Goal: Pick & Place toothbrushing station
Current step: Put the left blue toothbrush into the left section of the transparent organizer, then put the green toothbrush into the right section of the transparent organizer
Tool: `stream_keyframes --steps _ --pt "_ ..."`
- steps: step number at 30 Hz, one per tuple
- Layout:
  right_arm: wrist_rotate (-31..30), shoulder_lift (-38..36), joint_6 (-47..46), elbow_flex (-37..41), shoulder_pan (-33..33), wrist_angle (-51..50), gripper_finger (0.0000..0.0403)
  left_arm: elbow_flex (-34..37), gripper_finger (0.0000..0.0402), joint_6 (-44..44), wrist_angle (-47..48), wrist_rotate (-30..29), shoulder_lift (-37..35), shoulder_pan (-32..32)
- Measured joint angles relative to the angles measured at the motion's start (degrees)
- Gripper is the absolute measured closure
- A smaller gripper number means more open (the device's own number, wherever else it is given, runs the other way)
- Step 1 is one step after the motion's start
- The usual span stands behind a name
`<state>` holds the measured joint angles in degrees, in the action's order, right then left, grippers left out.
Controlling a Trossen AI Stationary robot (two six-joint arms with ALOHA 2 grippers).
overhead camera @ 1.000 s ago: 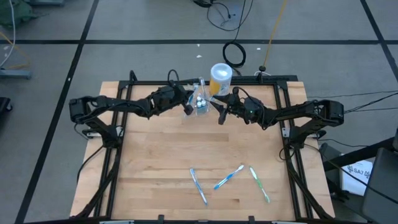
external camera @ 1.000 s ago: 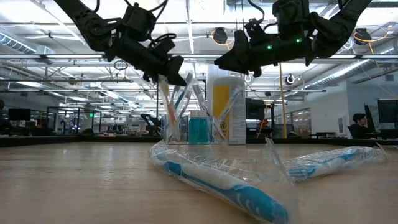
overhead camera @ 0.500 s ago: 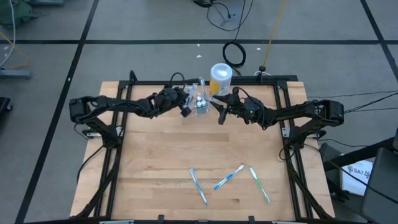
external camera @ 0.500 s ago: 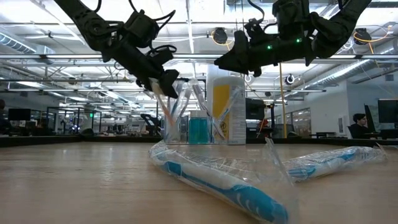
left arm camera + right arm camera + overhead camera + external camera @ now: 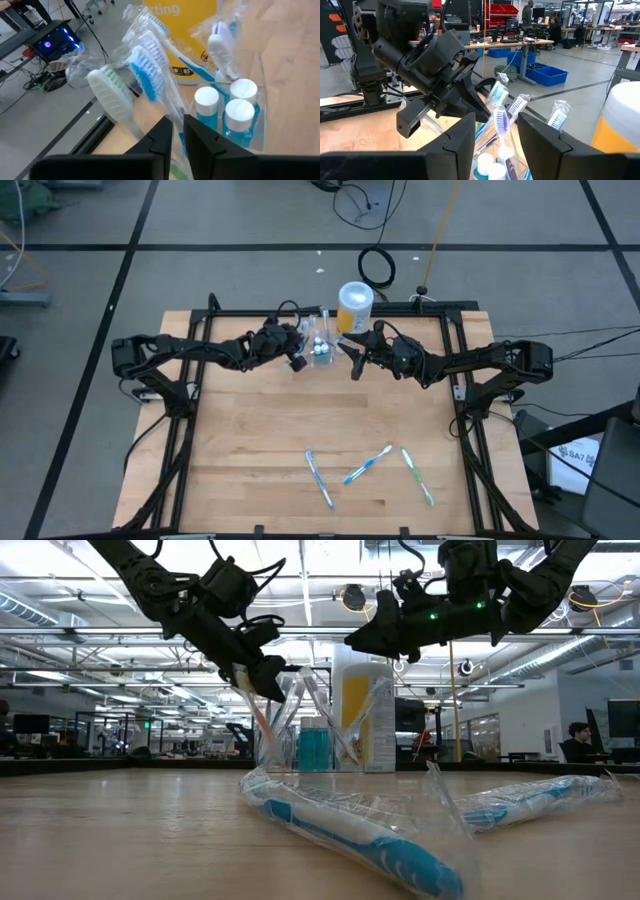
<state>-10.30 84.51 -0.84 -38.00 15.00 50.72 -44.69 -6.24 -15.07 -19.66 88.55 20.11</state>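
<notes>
The toothbrushing station, a clear cup, stands at the table's far middle. It holds several wrapped toothbrushes and small blue bottles. My left gripper is at the cup's left rim, shut on one wrapped toothbrush that leans in the cup. My right gripper hovers open just right of the cup, above its rim, holding nothing. My left gripper pinches the wrapped toothbrush's handle between its two fingers, a little below the blue-bristled head. The fingers slant down from the table's left. The brush stands tilted, head up, and its lower part runs down into the cup.
A tall yellow container stands right behind the cup. Three wrapped toothbrushes lie on the wood near the table's front edge. Bare board lies between them and the cup.
My left gripper has tipped its fingers further downward and sunk a little at the cup's left rim. The toothbrush in it has gone lower and steeper into the cup. My right gripper has kept still.
</notes>
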Motion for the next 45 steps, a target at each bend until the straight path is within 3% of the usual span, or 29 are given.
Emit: stream_keyframes --steps 8,13,27,31,37,40,45 --pt "0.0 0.0 0.0 0.0 0.0 0.0 0.0264 0.1 0.0303 0.1 0.2 0.0 -0.8 -0.2" --pt "0.0 0.0 0.0 0.0 0.0 -0.7 0.0264 0.1 0.0282 0.1 1.8 -0.4 -5.2 -1.3" --pt "0.5 0.0 -2.7 0.0 -1.2 -6.8 0.0264 0.1 0.0277 2.0 11.4 -1.4 -18.9 -6.7" --pt "2.7 -3.8 0.4 -0.2 -4.4 -10.7 0.0264 0.0 0.0277 2.0 12.2 -1.4 -21.0 -8.7" --pt "-7.2 -14.9 1.6 -2.2 -12.3 -28.4 0.0264 0.0 0.0277 2.0 16.2 -1.4 -22.4 -10.8" --pt "-7.5 -18.7 1.4 -2.1 -16.3 -34.3 0.0264 0.1 0.0277 1.5 17.6 -1.4 -22.3 -11.2" --pt "-6.5 -19.8 -7.1 0.4 -23.3 -39.1 0.0264 0.1 0.0277 -0.1 19.3 -1.6 -21.8 -11.1"
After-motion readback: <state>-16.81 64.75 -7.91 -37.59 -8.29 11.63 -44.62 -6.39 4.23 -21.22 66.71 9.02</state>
